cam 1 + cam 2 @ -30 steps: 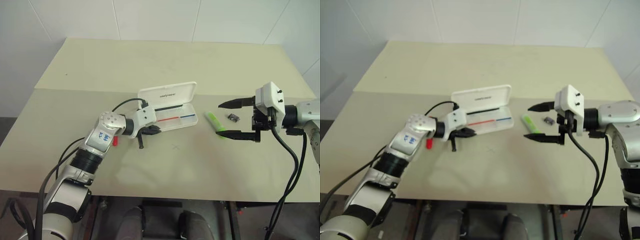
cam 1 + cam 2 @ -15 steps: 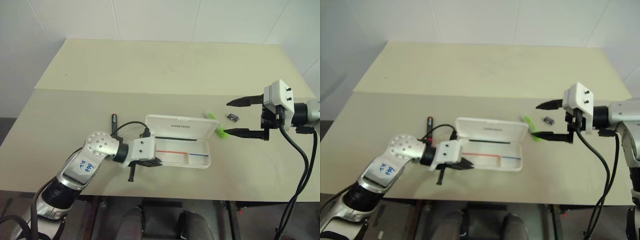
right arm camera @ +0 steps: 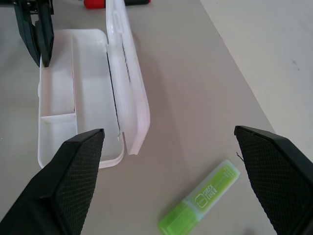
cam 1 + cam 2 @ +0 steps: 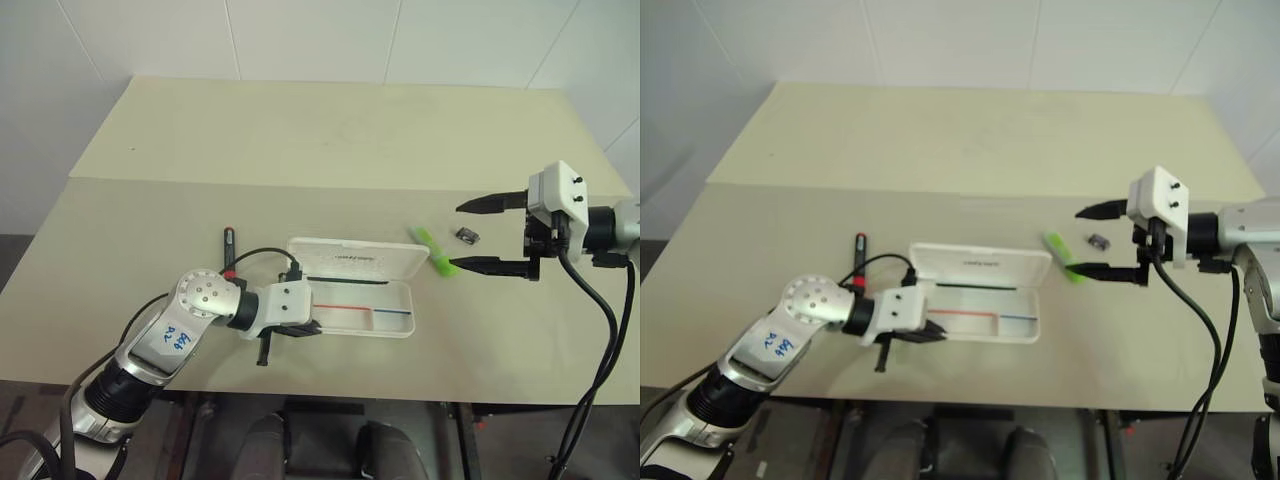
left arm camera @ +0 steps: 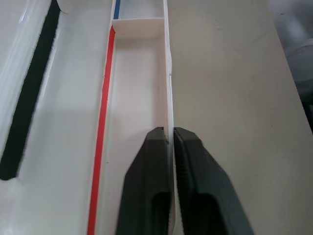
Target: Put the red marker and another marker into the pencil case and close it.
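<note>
The white pencil case [image 4: 398, 322] lies open near the table's front edge, its lid [image 4: 356, 257] raised behind the tray with the red and blue stripes. My left gripper [image 4: 308, 328] is at the case's left end. In the left wrist view its fingers [image 5: 146, 186] close on the tray's front wall [image 5: 167, 88]. The red marker [image 4: 228, 252] lies just left of the case, behind my left arm. The green highlighter [image 4: 433, 250] lies right of the lid. My right gripper [image 4: 457, 236] hovers wide open over the highlighter [image 3: 203, 203], holding nothing.
A small dark clip-like object [image 4: 466, 235] sits on the table just right of the highlighter, between my right gripper's fingers as seen from above. A seam [image 4: 150, 180] crosses the table behind the case.
My left gripper has dragged the open case toward the table's front edge, and the red marker now shows beside the arm. The right gripper has moved a little to the right, open.
</note>
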